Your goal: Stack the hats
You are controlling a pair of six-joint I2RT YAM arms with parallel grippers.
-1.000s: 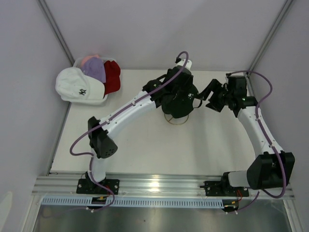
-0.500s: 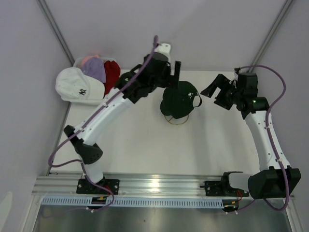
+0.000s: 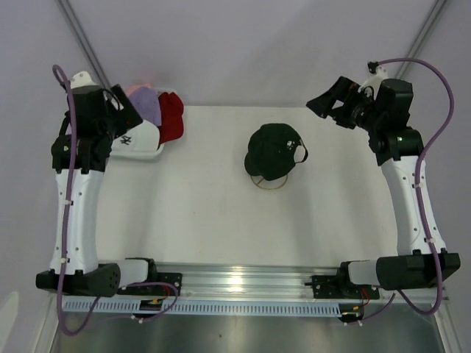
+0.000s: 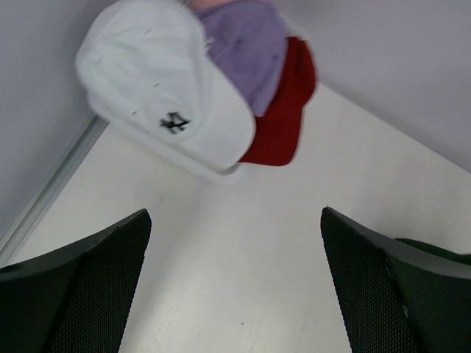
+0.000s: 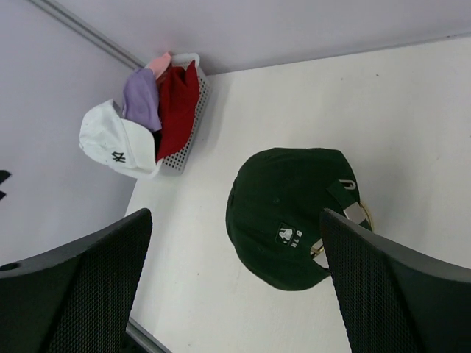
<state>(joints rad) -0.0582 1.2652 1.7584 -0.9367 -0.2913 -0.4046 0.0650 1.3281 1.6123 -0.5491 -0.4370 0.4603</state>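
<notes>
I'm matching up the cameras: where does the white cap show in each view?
Top external: white cap at upper left, by the wall.
Left wrist: upper left, logo facing the camera.
Right wrist: left side, mid-height.
Shared landmark: the red cap right beside it.

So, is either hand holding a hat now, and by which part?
Nothing is held. The left hand and the right hand are both open and empty; the green hat sits on its stand, touched by neither.
</notes>
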